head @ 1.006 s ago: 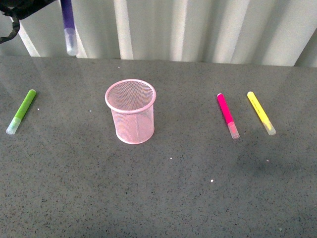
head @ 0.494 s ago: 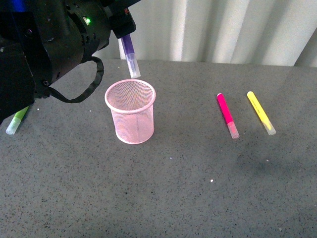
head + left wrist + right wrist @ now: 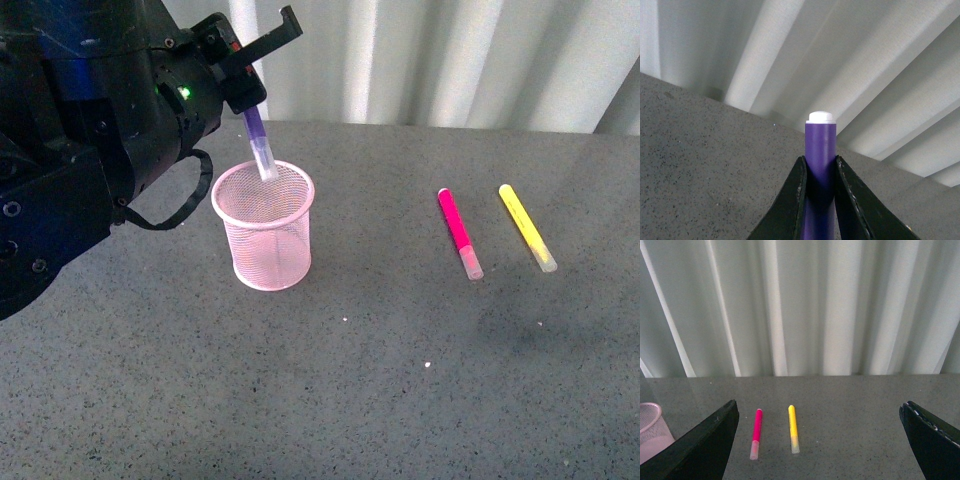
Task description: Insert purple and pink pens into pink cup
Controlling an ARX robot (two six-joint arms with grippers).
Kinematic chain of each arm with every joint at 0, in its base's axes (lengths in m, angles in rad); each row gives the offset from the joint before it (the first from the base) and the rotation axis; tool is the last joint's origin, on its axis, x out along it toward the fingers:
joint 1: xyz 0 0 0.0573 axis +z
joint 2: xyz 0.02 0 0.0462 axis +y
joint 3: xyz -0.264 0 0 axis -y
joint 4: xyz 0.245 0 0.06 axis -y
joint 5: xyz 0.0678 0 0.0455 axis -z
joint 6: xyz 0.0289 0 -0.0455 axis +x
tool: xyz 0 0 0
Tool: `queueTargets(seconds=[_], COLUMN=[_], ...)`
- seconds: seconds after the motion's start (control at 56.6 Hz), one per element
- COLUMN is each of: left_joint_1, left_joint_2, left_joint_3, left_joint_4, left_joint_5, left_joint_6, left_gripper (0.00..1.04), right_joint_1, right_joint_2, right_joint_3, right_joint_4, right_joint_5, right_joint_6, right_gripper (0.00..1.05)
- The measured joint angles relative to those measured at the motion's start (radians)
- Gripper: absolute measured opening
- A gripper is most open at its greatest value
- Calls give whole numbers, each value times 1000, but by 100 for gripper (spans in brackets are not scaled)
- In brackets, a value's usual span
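My left gripper (image 3: pixel 243 103) is shut on the purple pen (image 3: pixel 259 140) and holds it nearly upright, clear cap down, with the cap dipping into the mouth of the pink cup (image 3: pixel 266 240). In the left wrist view the purple pen (image 3: pixel 820 165) stands clamped between the two black fingers (image 3: pixel 792 200). The pink pen (image 3: pixel 459 232) lies flat on the table to the right of the cup; it also shows in the right wrist view (image 3: pixel 756 432). My right gripper (image 3: pixel 817 440) is open and empty, out of the front view.
A yellow marker (image 3: pixel 527 227) lies just right of the pink pen; it shows in the right wrist view (image 3: pixel 793 428) too. The left arm's black body (image 3: pixel 90 150) fills the upper left. A white corrugated wall (image 3: pixel 450 60) stands behind the grey table (image 3: pixel 400 380).
The left arm has swung in from the upper left and lowered the purple pen from above the cup until its cap enters the cup's mouth. The arm now hides the lime-green marker.
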Motion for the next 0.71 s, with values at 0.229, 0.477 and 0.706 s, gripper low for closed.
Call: queueTargets(seconds=[0.229,0.477,0.706], left_joint_1=[-1,-1,6], left_joint_2=[26,25,-81], left_joint_3=[-8,-14,-77], left_joint_4=[6,-14,-77], left_joint_5=[0,26,49], left_joint_6=[-11,-25,-27], left_gripper=[13,35,76], right_joint_1=[0,0,0], right_joint_2=[0,0,0], right_joint_3=[0,0,0], right_joint_4=[0,0,0], right_joint_5=[0,0,0], right_joint_6=[0,0,0], right_gripper=[98,98,98])
